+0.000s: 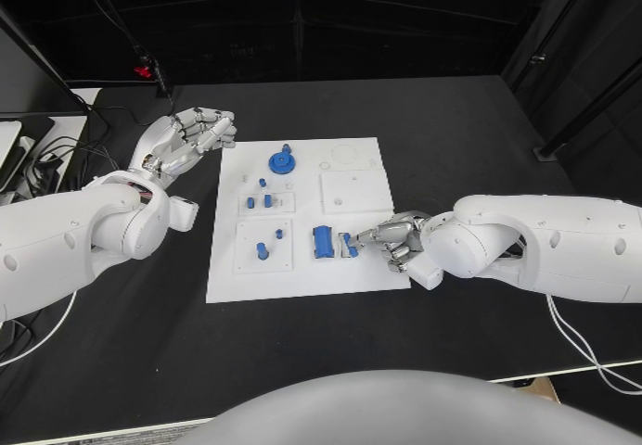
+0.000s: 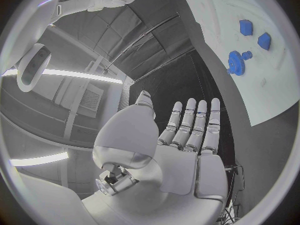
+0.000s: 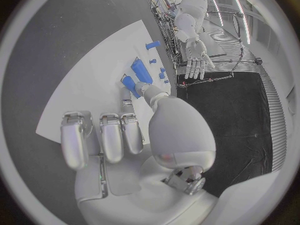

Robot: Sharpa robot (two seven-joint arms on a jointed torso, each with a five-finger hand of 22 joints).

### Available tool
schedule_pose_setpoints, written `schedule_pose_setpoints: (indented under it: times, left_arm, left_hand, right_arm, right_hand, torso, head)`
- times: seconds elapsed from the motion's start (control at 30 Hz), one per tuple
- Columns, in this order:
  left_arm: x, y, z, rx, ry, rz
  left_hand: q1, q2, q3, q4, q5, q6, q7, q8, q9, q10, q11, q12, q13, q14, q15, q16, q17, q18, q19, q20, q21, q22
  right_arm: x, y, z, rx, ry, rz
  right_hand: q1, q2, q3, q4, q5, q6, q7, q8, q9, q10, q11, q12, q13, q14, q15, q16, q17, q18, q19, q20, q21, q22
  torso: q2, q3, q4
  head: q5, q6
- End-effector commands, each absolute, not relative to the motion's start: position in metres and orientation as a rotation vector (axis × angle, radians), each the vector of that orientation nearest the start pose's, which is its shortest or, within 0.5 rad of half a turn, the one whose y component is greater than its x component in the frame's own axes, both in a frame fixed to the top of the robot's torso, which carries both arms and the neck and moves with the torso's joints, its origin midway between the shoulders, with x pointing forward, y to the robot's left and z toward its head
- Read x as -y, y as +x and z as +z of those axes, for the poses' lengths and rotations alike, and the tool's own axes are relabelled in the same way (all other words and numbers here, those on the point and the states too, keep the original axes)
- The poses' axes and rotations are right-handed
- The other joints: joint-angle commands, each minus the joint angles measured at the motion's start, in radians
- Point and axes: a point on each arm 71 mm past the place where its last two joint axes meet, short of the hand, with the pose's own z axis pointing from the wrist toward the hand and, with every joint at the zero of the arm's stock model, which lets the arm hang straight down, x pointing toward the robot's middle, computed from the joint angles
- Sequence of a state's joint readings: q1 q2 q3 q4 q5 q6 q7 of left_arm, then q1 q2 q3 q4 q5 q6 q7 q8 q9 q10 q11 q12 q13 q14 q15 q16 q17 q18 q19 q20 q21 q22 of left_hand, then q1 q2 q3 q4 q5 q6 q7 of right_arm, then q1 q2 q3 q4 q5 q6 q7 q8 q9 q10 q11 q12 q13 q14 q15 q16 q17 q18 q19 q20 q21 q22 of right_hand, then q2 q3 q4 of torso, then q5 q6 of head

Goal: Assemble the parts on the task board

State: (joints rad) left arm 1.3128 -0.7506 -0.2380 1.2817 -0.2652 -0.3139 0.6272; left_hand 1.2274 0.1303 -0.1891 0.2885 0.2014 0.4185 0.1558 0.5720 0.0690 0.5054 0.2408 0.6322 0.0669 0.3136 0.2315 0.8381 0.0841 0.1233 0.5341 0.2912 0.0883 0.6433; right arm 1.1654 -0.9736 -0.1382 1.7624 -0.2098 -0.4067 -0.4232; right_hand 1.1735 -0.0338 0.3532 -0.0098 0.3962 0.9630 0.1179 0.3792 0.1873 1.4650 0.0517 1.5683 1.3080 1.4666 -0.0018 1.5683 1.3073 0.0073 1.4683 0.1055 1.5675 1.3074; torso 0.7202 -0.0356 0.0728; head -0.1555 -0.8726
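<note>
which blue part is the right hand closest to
The long blue block near the task board's front edge; the right hand is right beside it, while the blue gear lies far off.

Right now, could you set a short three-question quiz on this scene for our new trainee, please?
1. True or false: the left hand holds a blue part.
2. Which hand is over the task board? A) left B) right C) both
3. Fill in: the right hand has its fingertips at the long blue block, on the board's edge nearer the ____.

Key: 1 false, it is open beside the board, fingers spread. 2 B. 3 robot. Whether the right hand grips the block cannot be told. The blue gear sits untouched at the far end.
</note>
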Motion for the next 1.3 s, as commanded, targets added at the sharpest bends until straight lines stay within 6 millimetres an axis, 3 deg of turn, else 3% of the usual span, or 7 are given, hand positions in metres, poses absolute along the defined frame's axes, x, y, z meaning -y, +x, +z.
schedule_pose_setpoints:
  times: [0.03, 0.77, 1.1, 1.3]
  left_arm:
    - [-0.23, 0.523, -0.181, -1.361, -0.596, -1.42]
    - [-0.23, 0.523, -0.18, -1.362, -0.596, -1.421]
    - [-0.23, 0.523, -0.18, -1.362, -0.596, -1.421]
    - [-0.23, 0.523, -0.18, -1.362, -0.596, -1.421]
  left_hand:
    - [0.002, 0.011, -0.006, 0.003, 0.004, -0.008, 0.129, 0.004, -0.002, 0.007, 0.001, 0.004, -0.001, 0.003, 0.0, 0.003, -0.001, -0.004, -0.002, -0.002, 0.007, -0.001]
    - [0.003, 0.012, -0.007, 0.002, 0.005, -0.009, 0.129, 0.004, -0.002, 0.007, 0.001, 0.005, -0.001, 0.003, 0.0, 0.004, -0.003, -0.004, -0.002, -0.002, 0.007, -0.001]
    - [0.003, 0.012, -0.007, 0.002, 0.005, -0.009, 0.129, 0.004, -0.002, 0.007, 0.001, 0.005, -0.001, 0.003, 0.0, 0.004, -0.003, -0.004, -0.002, -0.002, 0.007, -0.001]
    - [0.003, 0.012, -0.007, 0.002, 0.005, -0.009, 0.129, 0.004, -0.002, 0.007, 0.001, 0.005, -0.001, 0.003, 0.0, 0.004, -0.003, -0.004, -0.002, -0.002, 0.007, -0.001]
  right_arm:
    - [0.214, 0.4, -0.255, -2.229, 1.335, 0.769]
    - [0.205, 0.402, -0.254, -2.222, 1.296, 0.774]
    - [0.205, 0.403, -0.254, -2.215, 1.243, 0.741]
    - [0.206, 0.403, -0.254, -2.212, 1.227, 0.726]
  right_hand:
    - [-0.005, 0.004, -0.009, -0.001, -0.006, 0.005, 0.0, -0.006, 0.0, 0.106, 0.0, 0.002, 0.263, 0.104, 0.001, 0.002, 0.263, -0.007, 0.102, 0.003, 0.003, 0.263]
    - [-0.014, 0.007, -0.022, 0.004, -0.016, 0.01, 0.0, -0.015, 0.001, 0.106, 0.0, 0.002, 0.263, 0.104, 0.0, 0.002, 0.263, -0.007, 0.102, 0.002, 0.003, 0.263]
    - [-0.092, -0.003, -0.124, 0.072, -0.097, 0.023, 0.003, -0.049, 0.0, 0.106, 0.002, 0.002, 0.263, 0.104, 0.002, 0.002, 0.263, -0.007, 0.102, 0.003, 0.003, 0.263]
    - [-0.093, -0.002, -0.143, 0.08, -0.096, 0.023, 0.003, -0.055, 0.0, 0.106, 0.002, 0.002, 0.263, 0.104, 0.001, 0.002, 0.263, -0.007, 0.102, 0.003, 0.003, 0.263]
  torso:
    - [0.0, -0.0005, 0.0003]
    - [0.0, -0.0004, 0.0002]
    - [0.0, -0.0002, 0.0002]
    - [0.0, 0.0001, -0.0001]
  head:
    - [0.0, 0.0]
    - [0.001, 0.0]
    - [0.001, 0.0]
    - [0.001, 0.0]
